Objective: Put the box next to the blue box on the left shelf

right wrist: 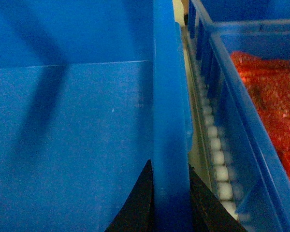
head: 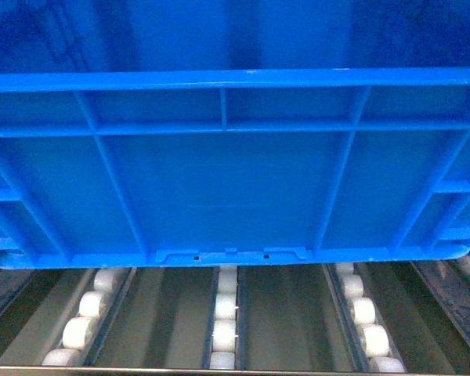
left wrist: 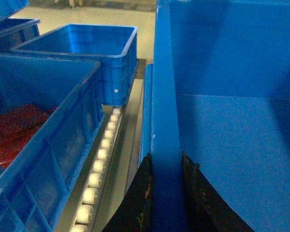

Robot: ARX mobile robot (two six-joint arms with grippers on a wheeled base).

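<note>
The box, a big bright blue ribbed crate, fills the head view with its near side, and its bottom edge hangs just above the roller shelf. My left gripper is shut on the box's left rim, one dark finger on each side of the wall. On the opposite rim my right gripper is shut the same way. The box's inside looks empty. A blue box holding red material stands close on the left. Neither gripper shows in the head view.
A second, empty blue crate stands farther back on the left. Another blue crate with red contents sits close on the right. White roller tracks run in the narrow gaps on both sides. A metal shelf edge crosses the front.
</note>
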